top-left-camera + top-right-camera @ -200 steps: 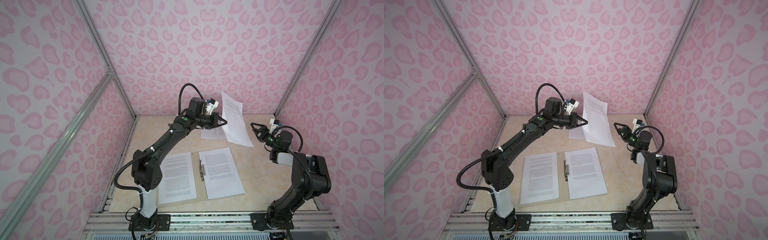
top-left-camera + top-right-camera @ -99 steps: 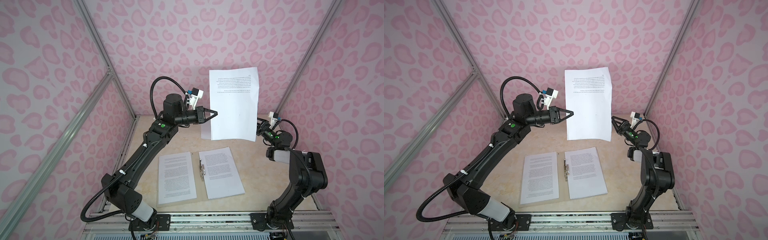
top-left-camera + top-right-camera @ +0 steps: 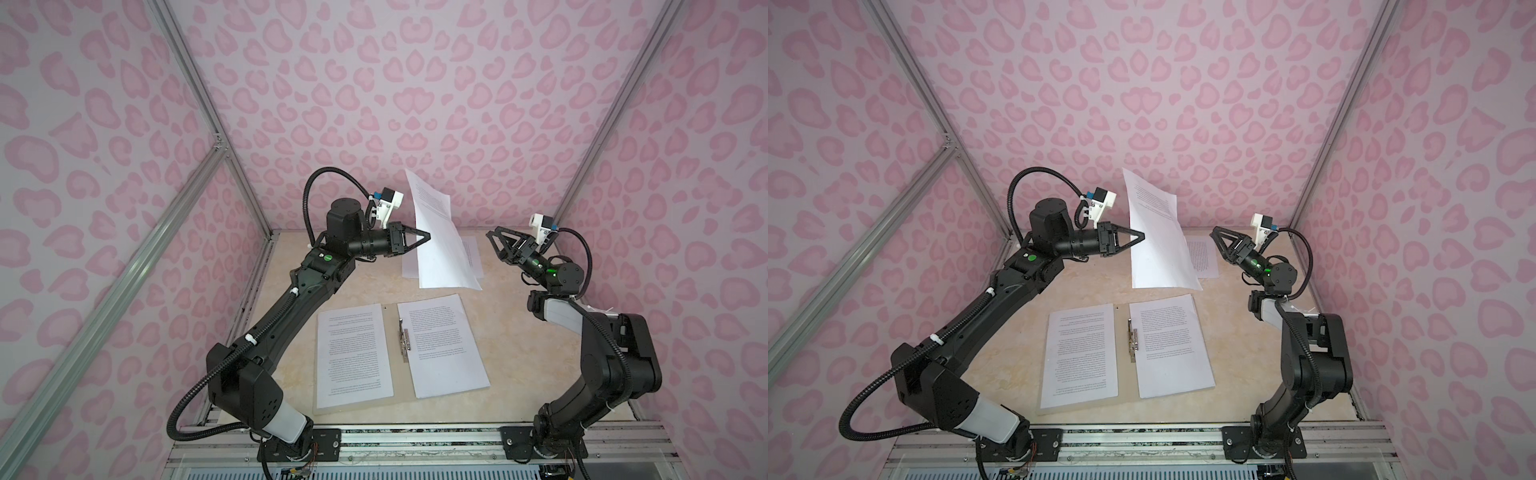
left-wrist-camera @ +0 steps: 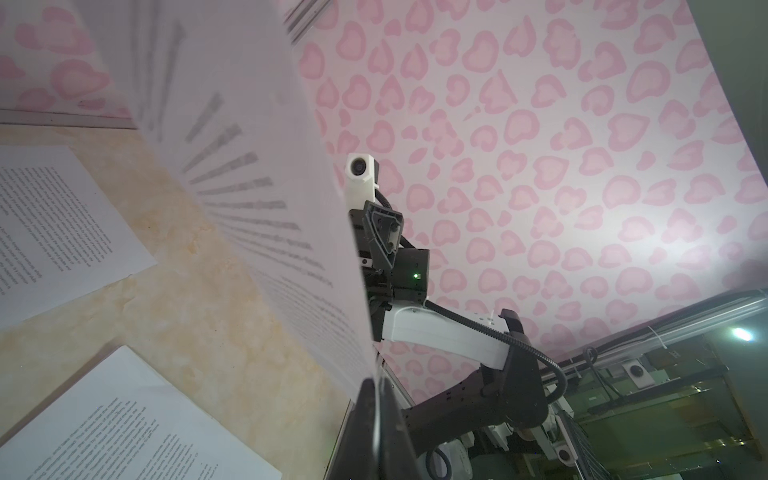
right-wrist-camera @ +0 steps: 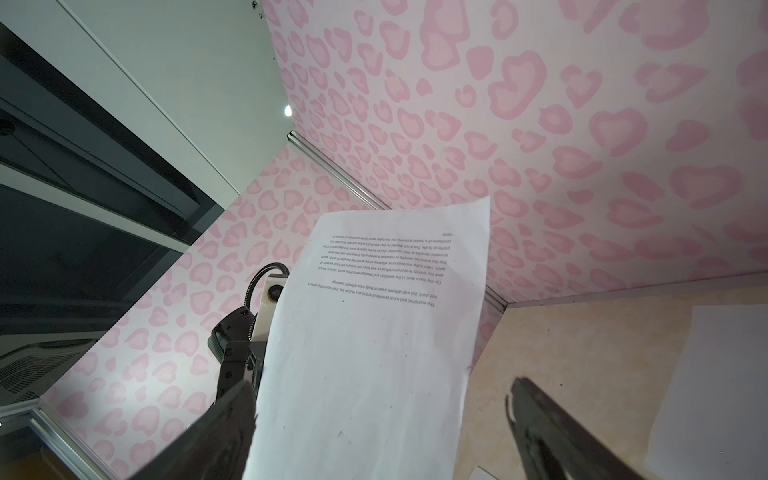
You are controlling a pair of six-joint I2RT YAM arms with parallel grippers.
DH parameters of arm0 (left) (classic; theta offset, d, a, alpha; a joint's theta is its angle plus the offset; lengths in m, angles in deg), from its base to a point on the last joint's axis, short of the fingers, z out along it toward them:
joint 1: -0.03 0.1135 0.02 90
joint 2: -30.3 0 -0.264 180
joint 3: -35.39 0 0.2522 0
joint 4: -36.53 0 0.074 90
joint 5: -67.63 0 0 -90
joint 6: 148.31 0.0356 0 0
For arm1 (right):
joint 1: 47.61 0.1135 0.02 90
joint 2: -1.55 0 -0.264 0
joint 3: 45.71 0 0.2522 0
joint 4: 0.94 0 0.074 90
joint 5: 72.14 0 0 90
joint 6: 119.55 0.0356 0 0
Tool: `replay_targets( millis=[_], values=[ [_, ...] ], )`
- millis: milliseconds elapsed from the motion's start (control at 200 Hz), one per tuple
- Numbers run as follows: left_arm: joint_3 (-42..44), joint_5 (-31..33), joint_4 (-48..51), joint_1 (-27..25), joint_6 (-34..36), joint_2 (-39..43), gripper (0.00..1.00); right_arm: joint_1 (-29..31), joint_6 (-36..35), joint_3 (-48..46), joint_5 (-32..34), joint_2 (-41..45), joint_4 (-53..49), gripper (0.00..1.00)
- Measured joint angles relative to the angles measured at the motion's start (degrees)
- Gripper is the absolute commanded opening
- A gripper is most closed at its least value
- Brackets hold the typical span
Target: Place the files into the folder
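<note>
The left hand [image 3: 428, 238] pinches the left edge of one printed sheet [image 3: 438, 249], holding it upright in the air above the far tabletop [image 3: 523, 345]. The right hand [image 3: 493, 244] is wide open and empty, just right of that sheet. The folder [image 3: 400, 376] lies open nearer, with a page on its left half [image 3: 353, 353] and a page on its right half [image 3: 440, 345]. A spare sheet [image 3: 472, 253] lies flat at the far side.

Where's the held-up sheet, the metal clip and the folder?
held sheet [image 3: 446, 253], in a top view, page middle
metal clip [image 3: 404, 343], in a top view, its middle
folder [image 3: 403, 386], in a top view, bare strip between pages
</note>
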Motion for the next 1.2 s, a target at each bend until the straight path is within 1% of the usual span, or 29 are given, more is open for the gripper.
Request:
replay_targets(
  millis=[205, 315, 400, 505, 625, 700, 875, 1065, 1205],
  values=[
    [1.51, -0.81, -3.87, 0.26, -2.29, 0.02, 0.03, 2.80, -5.46, 2.12, 0.09, -1.09, -7.74, 0.94],
    [1.66, -1.07, -5.35, 0.26, -2.71, -0.02, 0.03, 4.83, -5.90, 3.39, -0.09, -3.30, -10.25, 0.93],
    [1.46, -1.68, -6.84, 0.26, -2.73, -0.74, 0.03, 4.98, -5.68, 3.43, 0.02, -5.01, -11.58, 0.94],
    [0.09, -2.21, -7.87, 0.26, -3.78, -2.97, 0.03, 4.85, -2.56, 2.67, 0.68, -7.93, -10.91, 0.95],
    [-2.56, -2.93, -9.84, 0.26, -4.44, -6.14, 0.03, 4.46, 3.93, 1.33, 1.99, -12.28, -6.19, 0.96],
    [-4.13, -3.39, -10.80, 0.26, -5.60, -8.09, 0.03, 4.46, 6.29, 0.66, 2.78, -13.25, -4.35, 0.97],
    [-7.54, -3.93, -13.81, 0.07, -8.63, -12.44, 0.03, 4.44, 9.75, 0.76, 4.20, -13.86, -1.29, 0.97],
    [-11.08, -4.72, -17.27, -0.90, -12.20, -17.05, 0.03, 4.48, 12.68, 3.43, 4.57, -13.97, -0.37, 0.95],
    [-12.20, -5.31, -22.14, -1.57, -16.06, -19.87, 0.03, 4.61, 14.58, 4.37, 4.76, -14.01, 0.09, 0.94]
  ],
)
